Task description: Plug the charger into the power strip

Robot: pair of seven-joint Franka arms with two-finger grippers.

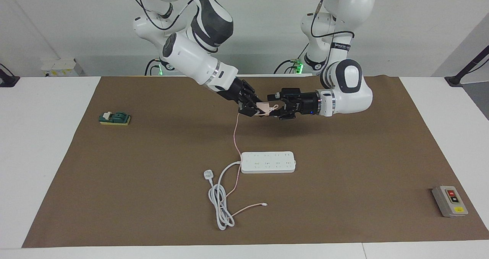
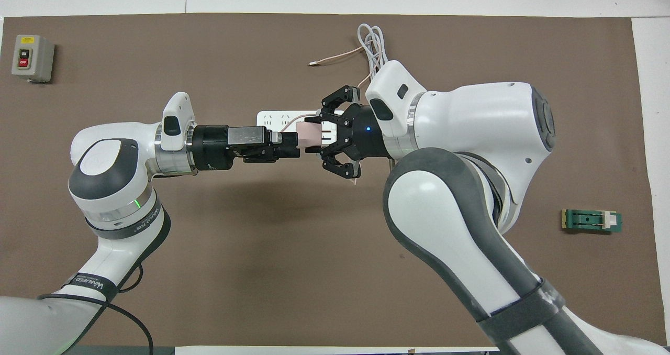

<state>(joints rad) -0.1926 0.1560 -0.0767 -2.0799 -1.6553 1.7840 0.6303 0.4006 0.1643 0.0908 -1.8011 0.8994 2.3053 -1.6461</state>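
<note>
Both arms meet in mid-air over the brown mat (image 1: 344, 156), between the robots and the power strip (image 1: 268, 162). The right gripper (image 1: 255, 108) is clamped on the pale pink charger (image 1: 263, 106), whose thin pink cable (image 1: 235, 136) hangs down past the strip's end and trails to a white connector (image 1: 265, 204). The left gripper (image 1: 276, 107) sits right at the cube with its jaws spread wide, nothing grasped. The strip lies flat, sockets up, thick white cord (image 1: 219, 198) looped beside it. 2 other bits: a grey button box (image 1: 449, 201) and a green switch (image 1: 114, 118) at the mat's ends.
</note>
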